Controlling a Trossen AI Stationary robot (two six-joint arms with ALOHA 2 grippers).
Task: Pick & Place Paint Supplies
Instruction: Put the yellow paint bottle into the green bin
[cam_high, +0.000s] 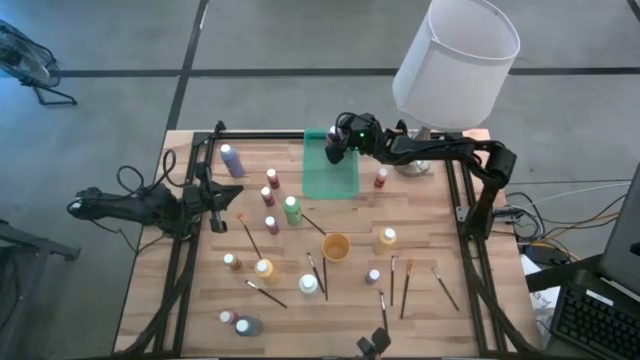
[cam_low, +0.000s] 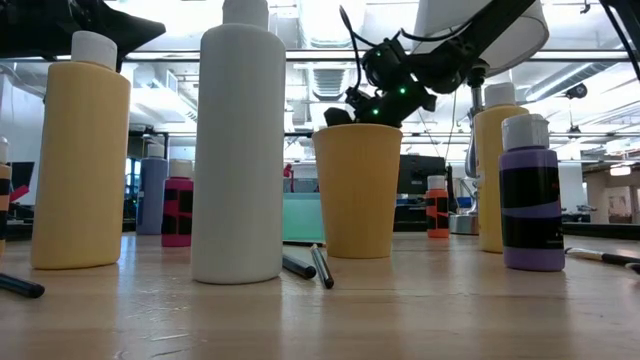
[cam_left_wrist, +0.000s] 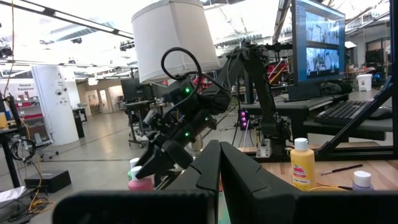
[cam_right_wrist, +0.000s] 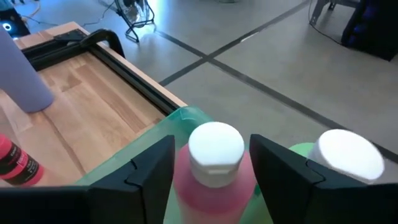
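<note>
Both arms are showing as dark, near-black jointed links — black cables are looping off their housings. The right claw (cam_high: 334, 145) is wearing small glowing green lights near its wrist. The left claw (cam_left_wrist: 217, 180) is presenting two matte, wedge-shaped black fingers.

Pink bottle (cam_right_wrist: 211, 177) upright, white cap, in green tray (cam_right_wrist: 163, 134)

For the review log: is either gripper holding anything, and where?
Right gripper straddles the pink bottle's neck over the green tray, fingers apart; hold unclear. Left gripper is shut, empty.
</note>
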